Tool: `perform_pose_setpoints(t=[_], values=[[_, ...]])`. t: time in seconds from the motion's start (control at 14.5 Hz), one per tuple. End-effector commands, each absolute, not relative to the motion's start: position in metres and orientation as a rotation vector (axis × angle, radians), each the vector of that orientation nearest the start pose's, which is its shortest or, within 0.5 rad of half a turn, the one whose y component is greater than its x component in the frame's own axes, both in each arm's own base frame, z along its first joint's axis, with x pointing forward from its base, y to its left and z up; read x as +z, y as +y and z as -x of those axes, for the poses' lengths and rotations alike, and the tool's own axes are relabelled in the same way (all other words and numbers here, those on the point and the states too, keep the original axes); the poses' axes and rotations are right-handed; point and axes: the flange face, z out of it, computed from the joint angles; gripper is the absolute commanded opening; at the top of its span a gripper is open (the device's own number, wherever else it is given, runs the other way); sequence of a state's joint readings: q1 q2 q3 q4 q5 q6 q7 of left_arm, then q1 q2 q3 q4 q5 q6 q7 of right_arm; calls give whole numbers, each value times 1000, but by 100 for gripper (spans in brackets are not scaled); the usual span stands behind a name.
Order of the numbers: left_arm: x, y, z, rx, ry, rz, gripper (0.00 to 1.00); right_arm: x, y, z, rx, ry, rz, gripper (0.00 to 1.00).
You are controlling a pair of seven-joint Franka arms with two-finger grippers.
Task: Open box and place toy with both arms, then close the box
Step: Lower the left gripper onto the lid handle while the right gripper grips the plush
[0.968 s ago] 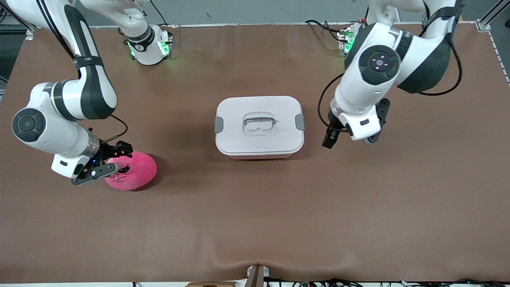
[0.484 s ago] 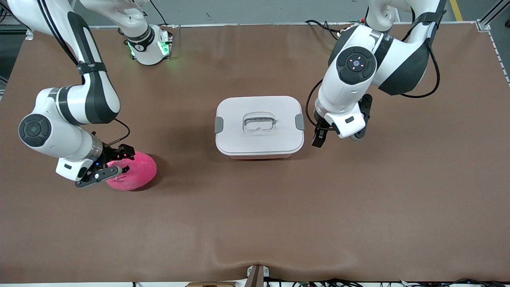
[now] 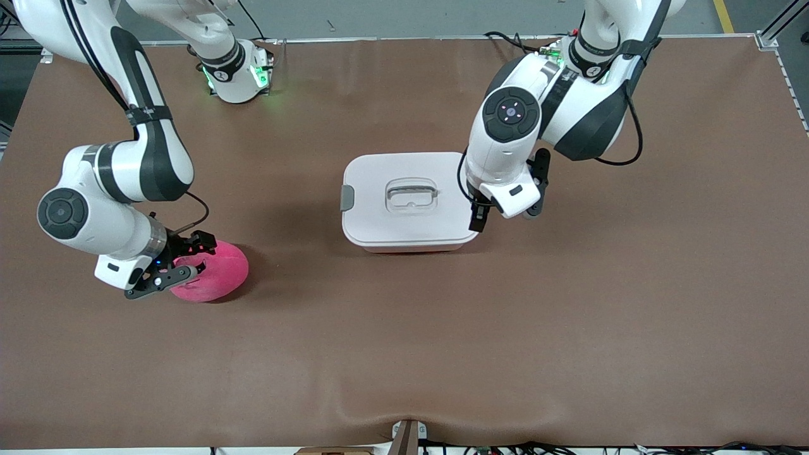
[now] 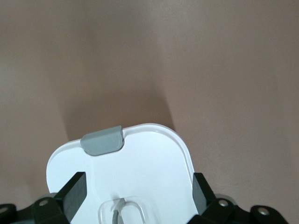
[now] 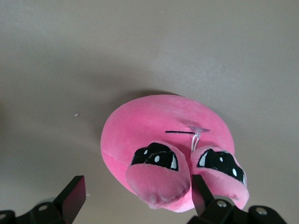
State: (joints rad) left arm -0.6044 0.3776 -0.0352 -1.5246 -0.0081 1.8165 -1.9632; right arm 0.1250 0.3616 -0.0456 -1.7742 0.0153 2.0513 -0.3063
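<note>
**Station inventory: box shut, toy on the table**

Front view
- I log the box (image 3: 409,201) at mid-table, white lid seated on the pink tub, recessed handle (image 3: 412,194) in the centre of the lid.
- One grey clip (image 3: 347,198) shows on the box end toward the right arm; the clip at the left arm's end is covered by the wrist.
- Left gripper (image 3: 478,217): over the box edge at the left arm's end, pointing down.
- The toy (image 3: 212,272) lies on the brown table (image 3: 404,354), toward the right arm's end and nearer to the front camera than the box, well apart from it.
- Right gripper (image 3: 180,260): high above the toy, fingers spread, the toy still below them.

Left wrist view
- I see the left gripper's fingers (image 4: 74,194) spread wide over the lid (image 4: 140,163), touching nothing. The clip (image 4: 103,140) lies flat on the lid rim.

Right wrist view
- The plush lies with its bulging eyes (image 5: 159,156) toward the camera. The right gripper's fingers (image 5: 71,196) stand apart, not clamped; one fingertip is high above the toy.
</note>
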Motion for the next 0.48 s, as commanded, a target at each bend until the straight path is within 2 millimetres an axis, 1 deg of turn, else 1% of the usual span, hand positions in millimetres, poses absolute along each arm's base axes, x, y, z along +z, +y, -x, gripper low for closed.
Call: perform_pose_setpoints(t=[0.0,0.21,0.35,0.41], values=[[443,-398,-536,54,-1942,2397,100,343,50,-637,131,-595,3074,100],[448,-413,-528,45,-1977,2384,100,340,50,-639,120,-593,3076,100],[441,-426,-521,33,-1979,2372,100,335,50,-640,120,-593,3077,100],[440,-429,-521,33,-1996,2370,100,335,49,-640,117,-591,3078,100]])
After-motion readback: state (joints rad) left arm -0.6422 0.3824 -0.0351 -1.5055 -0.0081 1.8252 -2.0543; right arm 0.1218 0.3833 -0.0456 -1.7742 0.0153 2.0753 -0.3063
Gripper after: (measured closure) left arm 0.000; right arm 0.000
